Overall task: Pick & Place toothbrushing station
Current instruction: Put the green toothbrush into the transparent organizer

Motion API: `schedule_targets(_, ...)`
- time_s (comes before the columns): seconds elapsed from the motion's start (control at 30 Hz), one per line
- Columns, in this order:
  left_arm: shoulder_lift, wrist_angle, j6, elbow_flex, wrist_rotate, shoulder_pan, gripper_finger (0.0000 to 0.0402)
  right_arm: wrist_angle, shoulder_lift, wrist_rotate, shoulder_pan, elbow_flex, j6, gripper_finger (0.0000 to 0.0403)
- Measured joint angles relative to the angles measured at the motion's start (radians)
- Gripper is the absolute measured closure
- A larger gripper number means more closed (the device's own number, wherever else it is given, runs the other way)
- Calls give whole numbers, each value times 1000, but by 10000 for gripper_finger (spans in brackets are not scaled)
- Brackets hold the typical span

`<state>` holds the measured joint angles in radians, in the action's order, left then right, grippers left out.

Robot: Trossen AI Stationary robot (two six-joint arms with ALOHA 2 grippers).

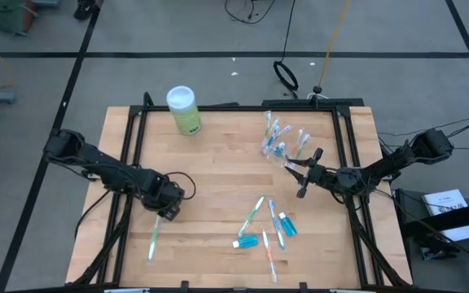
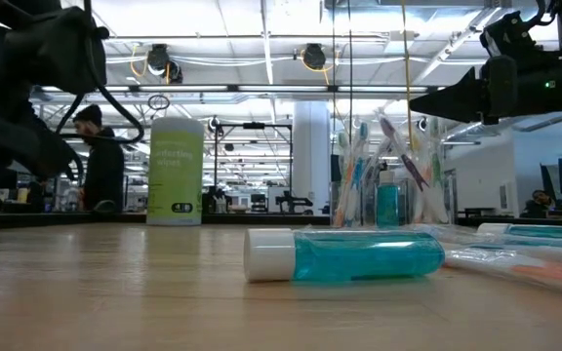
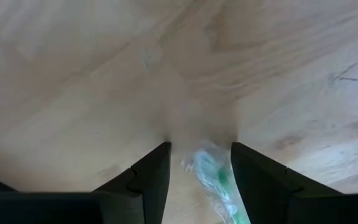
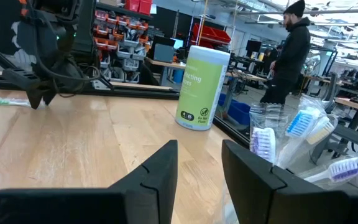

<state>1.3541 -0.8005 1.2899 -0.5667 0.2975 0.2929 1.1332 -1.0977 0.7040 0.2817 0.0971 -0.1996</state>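
A clear plastic cup [image 1: 279,146] full of toothbrushes stands at the table's far right; it also shows in the right wrist view [image 4: 272,134]. My right gripper [image 1: 304,175] is open and empty just in front of the cup. A wrapped green toothbrush [image 1: 153,240] lies flat at the near left. My left gripper [image 1: 169,207] is low over its far end, open, with the brush head [image 3: 210,171] between its two fingers [image 3: 151,177]. Several toothbrushes [image 1: 255,213] and two blue toothpaste tubes [image 1: 248,242] lie at the near middle.
A light-green canister with a white lid [image 1: 183,110] stands at the far edge, left of centre. One toothpaste tube [image 2: 359,255] lies on its side close to the low camera. A person [image 4: 294,46] stands in the room beyond the table.
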Motion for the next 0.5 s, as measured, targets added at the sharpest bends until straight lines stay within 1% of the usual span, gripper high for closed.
schedule_targets(0.17,34,14,-15,-1,100,-33,225,0,0,0,0,0,3,287)
schedule_targets(0.33,31,7,-101,-14,144,-81,225,0,0,0,0,0,2,287)
schedule_targets(0.4,23,-3,-95,-24,154,-95,225,0,0,0,0,0,1,287)
schedule_targets(0.5,25,-15,-36,-26,175,-96,225,1,0,0,0,0,1,287)
